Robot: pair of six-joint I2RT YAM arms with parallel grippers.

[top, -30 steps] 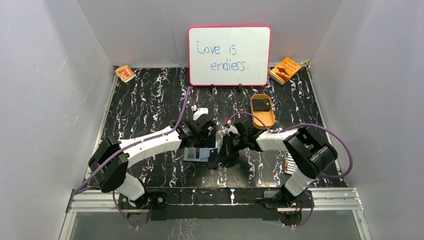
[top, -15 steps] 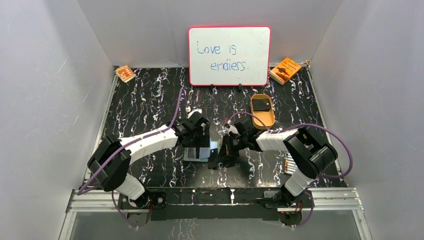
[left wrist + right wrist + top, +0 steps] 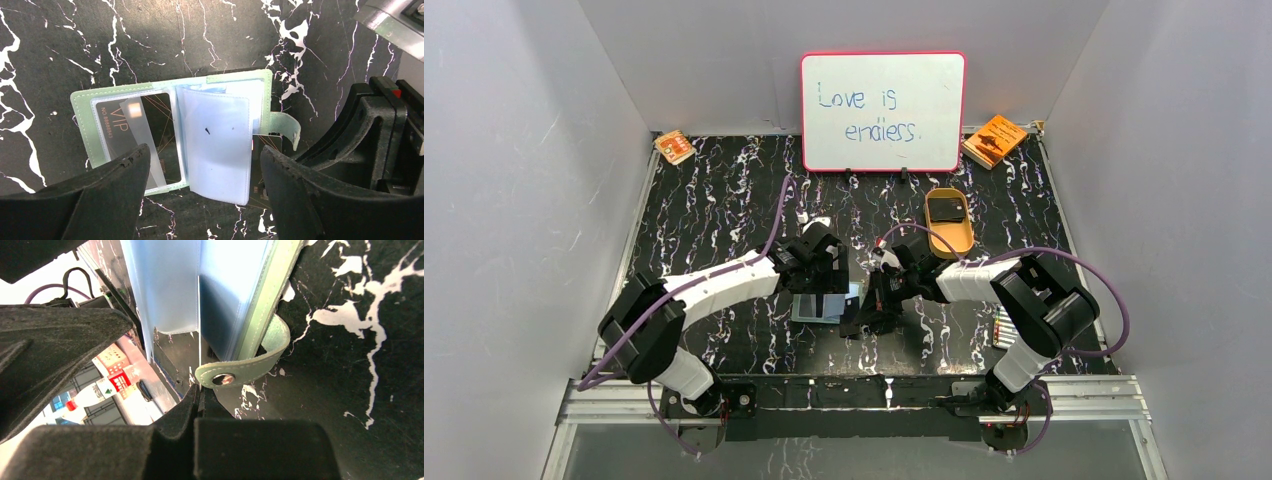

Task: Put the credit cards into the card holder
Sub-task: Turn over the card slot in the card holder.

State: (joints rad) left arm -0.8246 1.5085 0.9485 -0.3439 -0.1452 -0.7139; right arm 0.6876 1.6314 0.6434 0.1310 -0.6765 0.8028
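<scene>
Your left gripper (image 3: 204, 152) is poised, spread, above the card holder (image 3: 240, 76); right gripper (image 3: 199, 400) pinches a credit card (image 3: 267, 142): feed it in.

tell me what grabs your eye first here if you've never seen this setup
The pink-framed whiteboard reading "Love is endless." stands at the back centre of the black marbled table. In front, mid-table, the card holder lies open with a dark VIP card in one pocket, under the open left end effector. The shut right end effector pinches a second card by the holder's strap.
</scene>
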